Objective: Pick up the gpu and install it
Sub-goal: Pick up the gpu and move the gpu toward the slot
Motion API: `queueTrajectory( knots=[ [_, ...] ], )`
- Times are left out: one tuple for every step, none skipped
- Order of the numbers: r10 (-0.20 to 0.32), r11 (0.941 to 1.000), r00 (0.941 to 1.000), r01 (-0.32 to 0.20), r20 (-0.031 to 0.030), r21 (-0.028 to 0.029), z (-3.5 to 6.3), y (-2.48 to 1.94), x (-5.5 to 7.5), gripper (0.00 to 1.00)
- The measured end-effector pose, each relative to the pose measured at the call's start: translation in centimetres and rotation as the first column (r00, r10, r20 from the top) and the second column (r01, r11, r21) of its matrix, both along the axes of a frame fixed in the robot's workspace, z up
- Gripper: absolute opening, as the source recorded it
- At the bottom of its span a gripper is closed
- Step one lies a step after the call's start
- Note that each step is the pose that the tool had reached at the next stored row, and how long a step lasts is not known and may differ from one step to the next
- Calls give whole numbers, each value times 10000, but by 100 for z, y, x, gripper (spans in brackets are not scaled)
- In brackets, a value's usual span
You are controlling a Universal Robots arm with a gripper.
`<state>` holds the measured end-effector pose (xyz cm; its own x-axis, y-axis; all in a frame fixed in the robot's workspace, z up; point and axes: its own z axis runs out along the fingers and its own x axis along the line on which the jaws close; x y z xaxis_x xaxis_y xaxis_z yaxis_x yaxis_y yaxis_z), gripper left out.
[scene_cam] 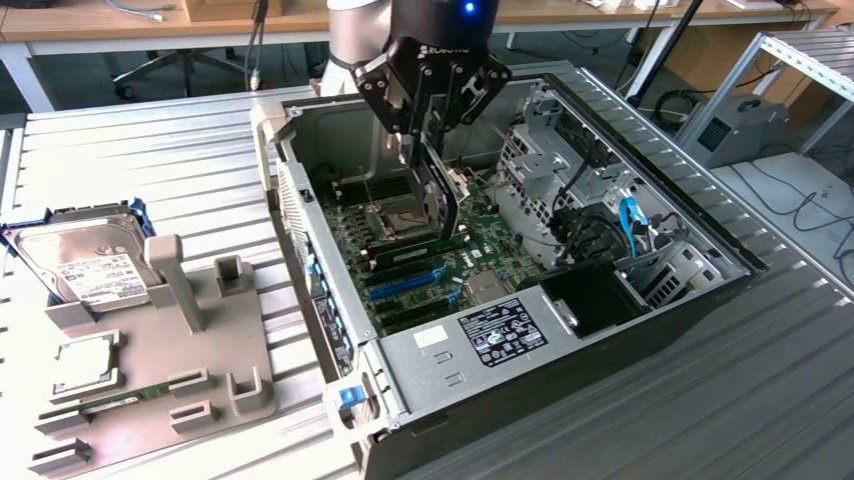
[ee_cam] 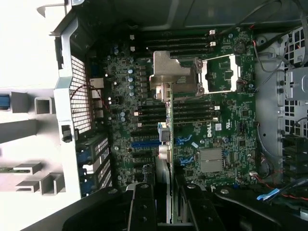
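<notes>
The arm is reaching straight down, its gripper pointing downward, both fingers clamping the gpu and holding it upright on edge.

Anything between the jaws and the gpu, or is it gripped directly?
Nothing between them: the gripper clamps the gpu directly, card on edge above the motherboard, as the exterior and wrist views both show.

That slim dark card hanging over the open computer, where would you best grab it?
Grip the slim dark gpu card by its upper edge, coming from above, one of the fingers on each flat face. It stands upright on edge, so its lower edge stays free above the green motherboard. The black gripper holds it that way.
</notes>
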<state>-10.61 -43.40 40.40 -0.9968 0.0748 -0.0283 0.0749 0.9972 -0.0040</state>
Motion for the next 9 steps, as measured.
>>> queueTrajectory(
  knots=[
    [0,10000,10000,0,0,0,-2,1,5,26],
    [0,10000,10000,0,0,0,-6,2,14,26],
    [0,10000,10000,0,0,0,-8,3,20,26],
    [0,10000,10000,0,0,-1,-10,4,28,26],
    [0,10000,10000,0,0,-1,-13,5,34,26],
    [0,10000,10000,0,0,0,-15,7,40,26],
    [0,10000,10000,0,0,-1,-20,9,52,26],
    [0,10000,10000,0,0,0,-24,10,62,26],
    [0,10000,10000,0,1,0,-27,11,68,26]
  ],
)
